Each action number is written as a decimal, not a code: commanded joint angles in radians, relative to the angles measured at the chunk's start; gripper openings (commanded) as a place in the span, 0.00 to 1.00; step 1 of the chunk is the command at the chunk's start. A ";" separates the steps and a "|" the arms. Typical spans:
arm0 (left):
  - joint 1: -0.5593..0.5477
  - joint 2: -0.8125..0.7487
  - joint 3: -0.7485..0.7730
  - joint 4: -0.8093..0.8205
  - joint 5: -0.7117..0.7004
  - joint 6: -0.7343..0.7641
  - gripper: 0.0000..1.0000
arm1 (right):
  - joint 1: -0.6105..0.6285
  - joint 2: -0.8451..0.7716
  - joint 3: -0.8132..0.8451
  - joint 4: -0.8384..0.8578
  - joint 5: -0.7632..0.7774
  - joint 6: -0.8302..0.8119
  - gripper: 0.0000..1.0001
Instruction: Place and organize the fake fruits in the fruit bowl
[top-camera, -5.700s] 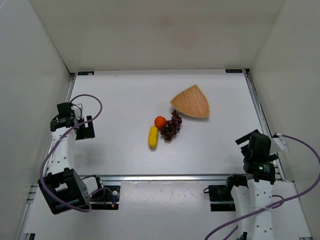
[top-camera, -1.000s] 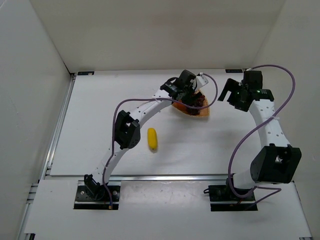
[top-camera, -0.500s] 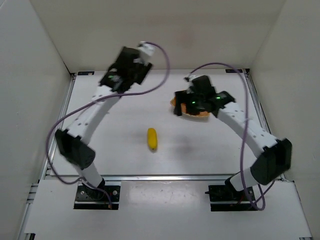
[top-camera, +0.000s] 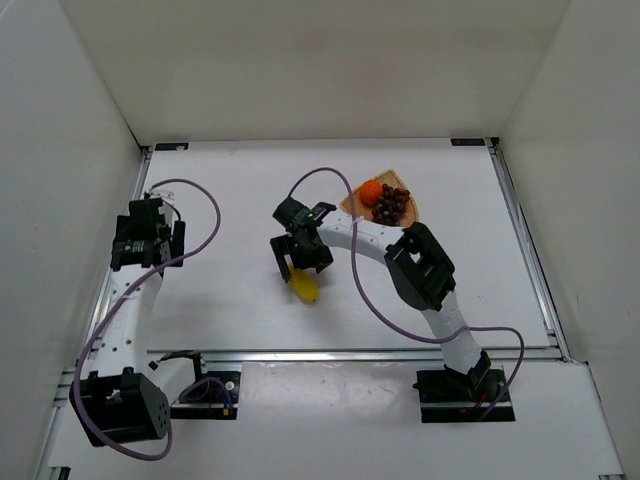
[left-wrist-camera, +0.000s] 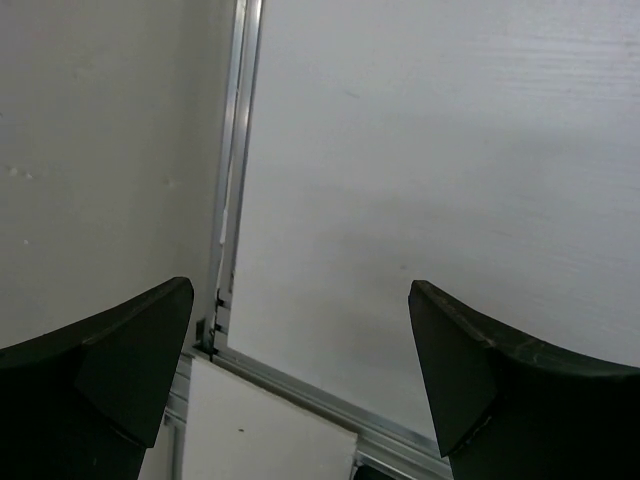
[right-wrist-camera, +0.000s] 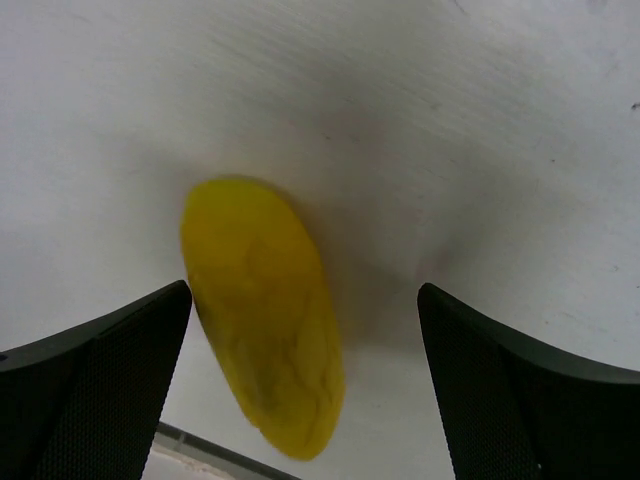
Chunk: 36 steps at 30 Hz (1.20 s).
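Note:
The tan wicker fruit bowl (top-camera: 352, 203) lies at the back right of the table with the orange (top-camera: 370, 192) and the purple grape bunch (top-camera: 392, 204) in it. The yellow banana piece (top-camera: 305, 286) lies on the table at centre. My right gripper (top-camera: 300, 256) hangs open just above the banana; in the right wrist view the banana (right-wrist-camera: 265, 340) lies between the spread fingers of the gripper (right-wrist-camera: 305, 295), nearer the left one. My left gripper (top-camera: 148, 240) is open and empty at the far left; its wrist view (left-wrist-camera: 300, 290) shows only bare table, metal rails and wall.
White walls enclose the table on three sides. A metal rail (top-camera: 330, 353) runs along the near edge and another rail (left-wrist-camera: 232, 170) along the left edge. The right arm's elbow (top-camera: 420, 265) stands in front of the bowl.
My right gripper has moved from the bowl left and nearer, to above the banana. My left arm has swung back from the far centre to the left side. The banana has turned slightly.

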 joint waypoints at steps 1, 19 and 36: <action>0.038 -0.062 -0.046 -0.034 0.088 -0.063 1.00 | -0.001 0.009 0.023 -0.086 0.040 0.064 0.96; 0.058 -0.062 -0.029 -0.093 0.155 -0.141 1.00 | -0.159 -0.452 -0.282 0.015 0.111 0.193 0.00; 0.058 -0.021 -0.048 -0.123 0.112 -0.169 1.00 | -0.319 -0.141 0.087 0.181 0.530 -0.492 0.00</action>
